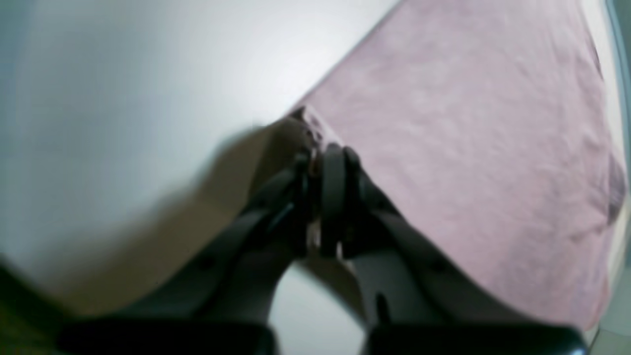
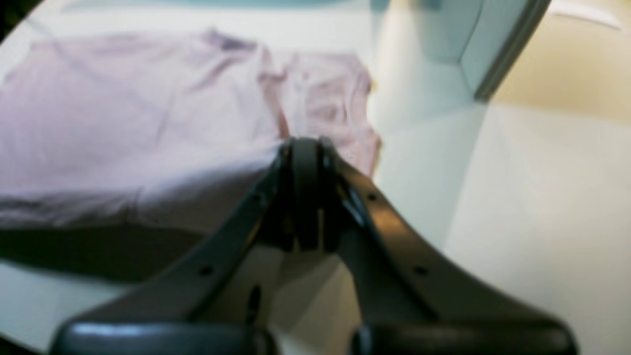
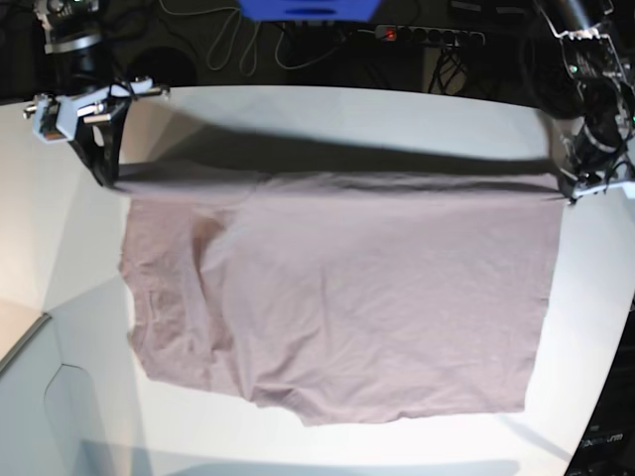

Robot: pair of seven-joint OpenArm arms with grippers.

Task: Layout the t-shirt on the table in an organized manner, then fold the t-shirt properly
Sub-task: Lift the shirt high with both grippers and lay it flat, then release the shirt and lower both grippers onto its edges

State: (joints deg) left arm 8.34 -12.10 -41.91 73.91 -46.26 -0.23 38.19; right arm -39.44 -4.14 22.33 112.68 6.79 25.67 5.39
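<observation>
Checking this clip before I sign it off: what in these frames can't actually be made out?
- Left gripper contact with the t-shirt: left wrist view is blurred.
- Right gripper pinch: right wrist view is blurred, own fingers cover the cloth.
- T-shirt's far edge: base view, in shadow.
- Left gripper: base view, tips small, near the frame edge.

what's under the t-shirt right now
The white table lies under the t-shirt, visible around its edges. Both grippers, left and right, pinch its far edge. Anything beneath the fabric stays hidden.

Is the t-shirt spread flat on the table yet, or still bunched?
Mostly spread: the t-shirt lies open on the table, wrinkled near one sleeve. Its far edge is lifted taut between the left hand and right hand.
</observation>
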